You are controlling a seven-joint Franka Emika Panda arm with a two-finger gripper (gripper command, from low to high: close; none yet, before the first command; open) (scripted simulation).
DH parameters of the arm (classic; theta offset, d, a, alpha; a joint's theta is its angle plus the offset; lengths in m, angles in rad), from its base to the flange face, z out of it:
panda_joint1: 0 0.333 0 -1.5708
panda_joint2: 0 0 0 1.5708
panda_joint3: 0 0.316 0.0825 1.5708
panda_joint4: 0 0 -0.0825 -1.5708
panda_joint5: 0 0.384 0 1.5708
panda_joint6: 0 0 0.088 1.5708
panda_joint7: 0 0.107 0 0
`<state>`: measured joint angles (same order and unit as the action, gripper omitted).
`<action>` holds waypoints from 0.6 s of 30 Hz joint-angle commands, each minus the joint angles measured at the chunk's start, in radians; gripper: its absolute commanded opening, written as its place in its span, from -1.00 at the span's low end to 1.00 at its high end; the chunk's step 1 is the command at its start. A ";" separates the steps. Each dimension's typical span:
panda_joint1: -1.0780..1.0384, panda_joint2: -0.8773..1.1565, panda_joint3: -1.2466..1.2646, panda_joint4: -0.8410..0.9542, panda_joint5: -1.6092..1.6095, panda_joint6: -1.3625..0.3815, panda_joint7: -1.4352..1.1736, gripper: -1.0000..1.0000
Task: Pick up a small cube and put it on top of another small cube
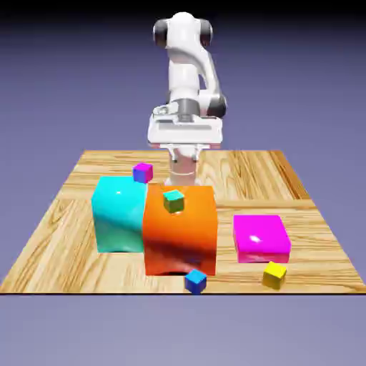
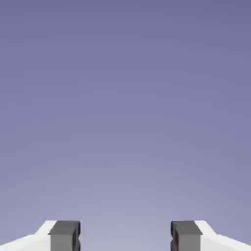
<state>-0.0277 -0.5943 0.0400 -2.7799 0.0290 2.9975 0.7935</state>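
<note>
A wooden table [image 1: 300, 246] bears a big orange block [image 1: 180, 232], a cyan block [image 1: 118, 214] beside it, and a flat magenta block [image 1: 261, 237]. The white gripper [image 1: 184, 159] hangs beyond, fingers apart, holding nothing. Smallest are the cubes: yellow [image 1: 274, 276] near the front edge, right of the blue one [image 1: 195, 282]; magenta-purple [image 1: 143, 173] appears above cyan.

Two grey fingertips [image 2: 64, 235] at bottom edge, wide apart; blue-violet backdrop [image 2: 125, 108] between and above
</note>
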 commanded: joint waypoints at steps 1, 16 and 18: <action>-0.033 -0.020 0.033 0.025 0.024 -0.033 0.044 0.00; -0.527 -0.322 0.531 0.400 0.385 -0.524 0.696 0.00; -0.593 -0.362 0.597 0.450 0.434 -0.590 0.783 0.00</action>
<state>-0.6205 -0.9567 0.6373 -2.3302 0.4626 2.4078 1.5763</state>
